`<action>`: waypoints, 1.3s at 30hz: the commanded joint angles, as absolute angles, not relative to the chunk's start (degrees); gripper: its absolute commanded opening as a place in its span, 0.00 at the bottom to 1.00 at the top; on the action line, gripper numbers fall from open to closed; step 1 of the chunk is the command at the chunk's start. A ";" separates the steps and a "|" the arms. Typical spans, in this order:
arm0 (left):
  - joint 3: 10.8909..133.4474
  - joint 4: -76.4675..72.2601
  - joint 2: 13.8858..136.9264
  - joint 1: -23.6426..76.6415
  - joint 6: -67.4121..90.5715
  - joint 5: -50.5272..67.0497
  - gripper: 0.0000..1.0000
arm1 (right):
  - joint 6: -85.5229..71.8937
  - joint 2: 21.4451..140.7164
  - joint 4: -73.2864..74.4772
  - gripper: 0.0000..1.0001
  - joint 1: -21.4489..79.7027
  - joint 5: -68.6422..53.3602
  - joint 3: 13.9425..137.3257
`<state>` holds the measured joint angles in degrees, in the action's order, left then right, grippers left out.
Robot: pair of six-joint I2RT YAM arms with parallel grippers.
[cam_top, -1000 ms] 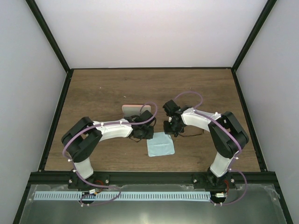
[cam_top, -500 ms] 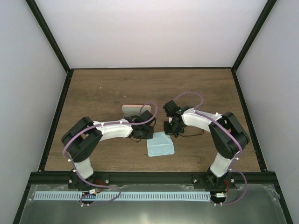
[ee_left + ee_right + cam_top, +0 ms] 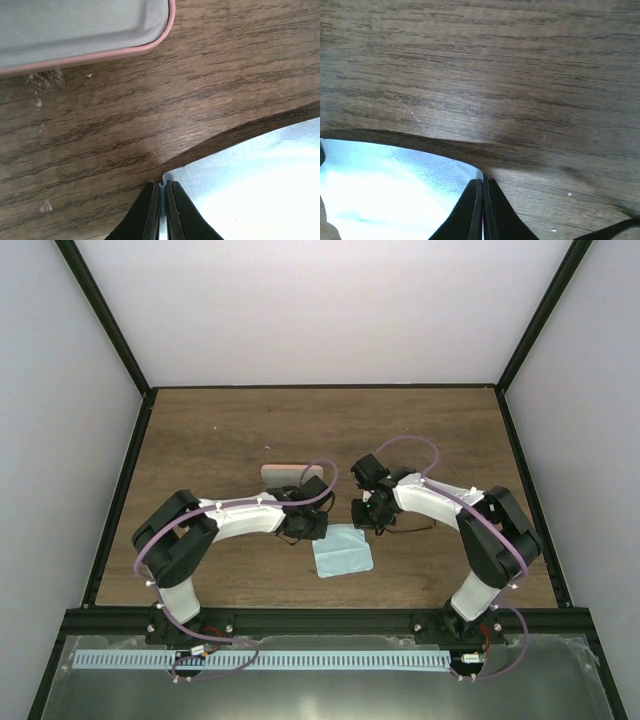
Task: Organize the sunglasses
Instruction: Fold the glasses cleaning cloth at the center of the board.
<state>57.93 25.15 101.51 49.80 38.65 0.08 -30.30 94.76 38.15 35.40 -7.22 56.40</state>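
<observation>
The light blue cloth (image 3: 343, 552) lies on the wooden table between the arms. My left gripper (image 3: 306, 524) is shut on its far left corner; the left wrist view shows the cloth (image 3: 260, 190) pinched between the fingertips (image 3: 162, 189). My right gripper (image 3: 366, 513) is shut on the far right corner of the cloth (image 3: 385, 190), pinched at the tips (image 3: 483, 184). The sunglasses are mostly hidden under the right arm; only a thin black temple arm (image 3: 412, 530) shows, and also shows in the right wrist view (image 3: 615, 231).
The salmon-pink case (image 3: 285, 474) lies open just beyond the left gripper; its rim and pale lining (image 3: 75, 30) fill the top left of the left wrist view. Black frame rails border the table (image 3: 250, 430).
The right arm has shifted slightly and the cloth's far edge has moved a little to the left. The left gripper has closed on the cloth's corner; the right stays shut on its corner.
</observation>
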 commanded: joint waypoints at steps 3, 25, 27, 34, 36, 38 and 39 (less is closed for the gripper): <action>59.06 26.23 100.17 49.96 37.55 0.14 0.05 | -30.50 93.02 39.17 0.01 35.95 -6.61 57.57; 57.66 26.44 95.31 50.96 37.43 0.88 0.05 | -29.53 89.07 40.30 0.01 38.61 -6.48 57.02; 57.05 26.37 94.68 51.01 37.53 1.12 0.05 | -29.62 88.39 40.39 0.01 38.89 -6.29 56.51; 55.08 25.97 93.62 51.63 37.72 1.84 0.05 | -29.78 86.23 40.67 0.01 39.13 -6.49 53.89; 54.72 25.85 93.59 51.95 37.51 2.12 0.05 | -29.84 85.69 40.69 0.01 39.22 -6.59 53.20; 54.59 25.55 93.66 52.23 37.05 2.70 0.05 | -29.80 85.28 40.74 0.01 39.24 -6.59 52.56; 54.65 25.52 93.77 52.40 36.86 2.91 0.05 | -29.80 85.06 40.82 0.01 39.22 -6.59 52.23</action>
<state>55.11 26.26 95.24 51.62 37.43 1.67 -29.80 86.94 40.05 38.48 -7.25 53.01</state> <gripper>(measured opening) 0.050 0.009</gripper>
